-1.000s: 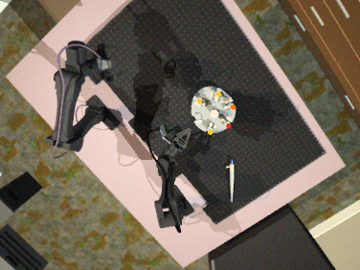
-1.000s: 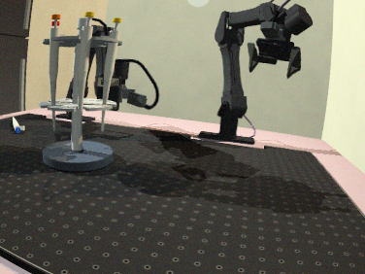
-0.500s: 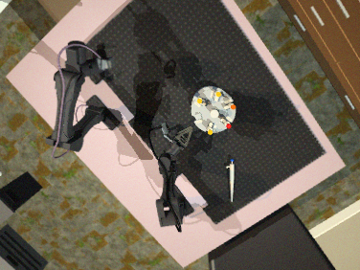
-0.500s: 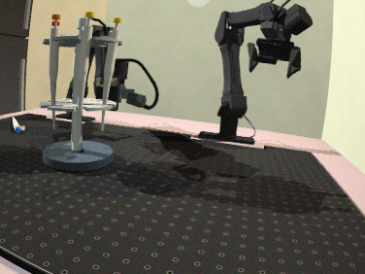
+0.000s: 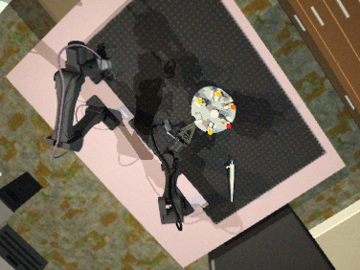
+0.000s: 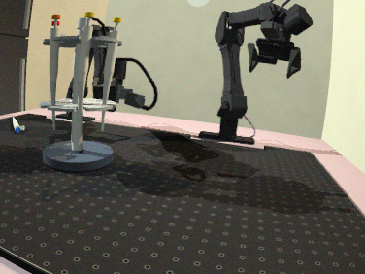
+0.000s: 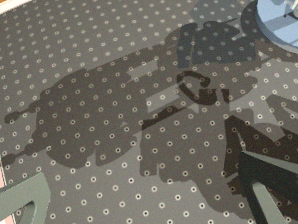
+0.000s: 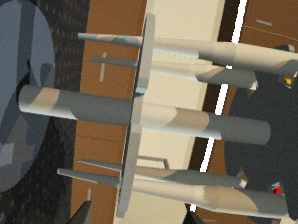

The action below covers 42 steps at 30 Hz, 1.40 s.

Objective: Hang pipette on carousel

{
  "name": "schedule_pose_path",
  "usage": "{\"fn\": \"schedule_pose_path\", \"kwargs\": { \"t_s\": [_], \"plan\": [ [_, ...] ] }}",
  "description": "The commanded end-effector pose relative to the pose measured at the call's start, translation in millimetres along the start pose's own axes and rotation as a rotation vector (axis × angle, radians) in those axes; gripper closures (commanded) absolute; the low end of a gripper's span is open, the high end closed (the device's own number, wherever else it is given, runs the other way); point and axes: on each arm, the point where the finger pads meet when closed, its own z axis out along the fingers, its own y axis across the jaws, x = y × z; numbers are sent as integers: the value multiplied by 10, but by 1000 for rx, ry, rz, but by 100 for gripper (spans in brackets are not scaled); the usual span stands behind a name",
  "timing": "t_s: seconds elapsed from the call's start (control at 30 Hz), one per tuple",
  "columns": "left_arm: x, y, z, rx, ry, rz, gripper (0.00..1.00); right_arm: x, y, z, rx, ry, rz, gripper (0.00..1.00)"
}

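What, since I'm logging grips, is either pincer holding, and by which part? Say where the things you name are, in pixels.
Nothing is held: the left pincer (image 5: 105,65) (image 6: 270,73) (image 7: 141,174) and right pincer (image 5: 193,125) (image 8: 139,214) both stand open and empty. The loose pipette (image 5: 232,183) (image 6: 16,124) lies on the dark mat (image 5: 268,124) (image 6: 194,228) (image 7: 100,190) (image 8: 60,150), ungripped.
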Motion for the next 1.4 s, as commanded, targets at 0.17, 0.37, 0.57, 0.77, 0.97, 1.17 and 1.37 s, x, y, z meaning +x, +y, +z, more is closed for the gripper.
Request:
{"fn": "schedule_pose_path", "kwargs": {
  "t_s": [0.17, 0.37, 0.57, 0.77, 0.97, 1.17, 1.37],
  "plan": [
    [-74, 34, -41, -8, -29, 16, 0, -20, -38, 210, 9, -1, 20, 51],
    [-74, 34, -41, -8, -29, 16, 0, -19, -40, 294, 9, -1, 20, 51],
    [-74, 34, -41, -8, -29, 16, 0, -17, -41, 378, 9, -1, 20, 51],
    [-74, 34, -41, -8, -29, 16, 0, -14, -191, 401, 42, -2, 51, 51],
    [-74, 34, -41, -8, -29, 16, 0, -13, -199, 397, 43, 0, 52, 51],
    [-74, 34, -41, -8, -29, 16, 0, -4, -267, 393, 55, 3, 54, 100],
    [-74, 34, -41, -8, -29, 16, 0, -7, -267, 393, 55, 1, 51, 100]
  ]
}}
